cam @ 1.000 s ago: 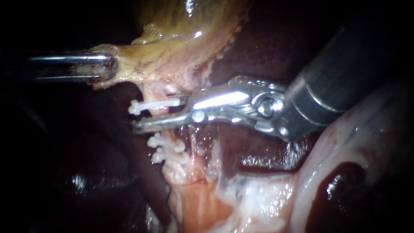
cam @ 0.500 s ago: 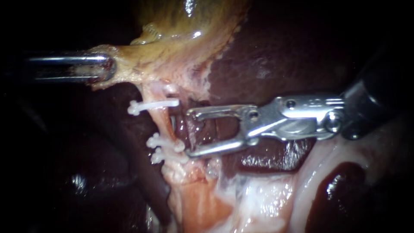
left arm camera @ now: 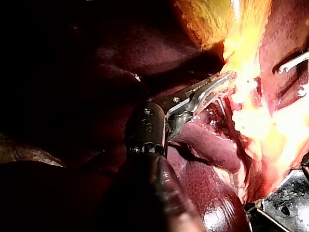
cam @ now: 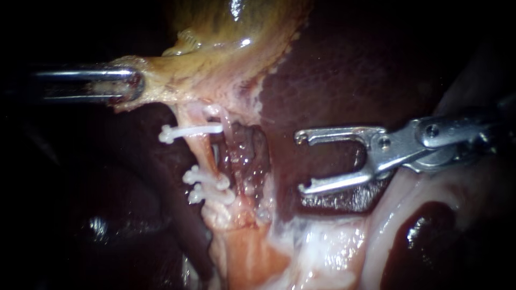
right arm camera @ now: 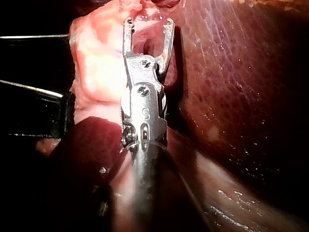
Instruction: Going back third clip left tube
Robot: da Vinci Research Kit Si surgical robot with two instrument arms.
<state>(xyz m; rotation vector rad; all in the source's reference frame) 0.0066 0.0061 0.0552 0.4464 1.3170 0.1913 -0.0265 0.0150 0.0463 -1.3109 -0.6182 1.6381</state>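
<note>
We are holding our right instrument (cam: 301, 162) over the liver (cam: 344, 64) with its jaws standing wide apart and gripping nothing; dark liver is showing through the gap between them. The tube (cam: 203, 153) is lying well ahead of the jaw tips, with a strip of raw tissue between tube and tips. White clips are sitting across the tube. The top clip (cam: 191, 130) is lying ahead of the upper jaw, roughly on its line. The two lower clips (cam: 207, 178) are sitting close together ahead of the lower jaw tip. All three are lying apart from these jaws. In the right wrist view the same jaws (right arm camera: 148, 23) are showing as an open fork, with pale tissue ahead of them and to one side.

Our left instrument (cam: 135, 85) is gripping with its jaws clamped on the edge of the gallbladder (cam: 236, 32), and that edge is looking stretched toward them. The left wrist view is showing these jaws (left arm camera: 219, 83) pressed onto bright yellow tissue. The tube is running down from the tissue just beyond these jaw tips, and the top clip is lying below them and a little further on
</note>
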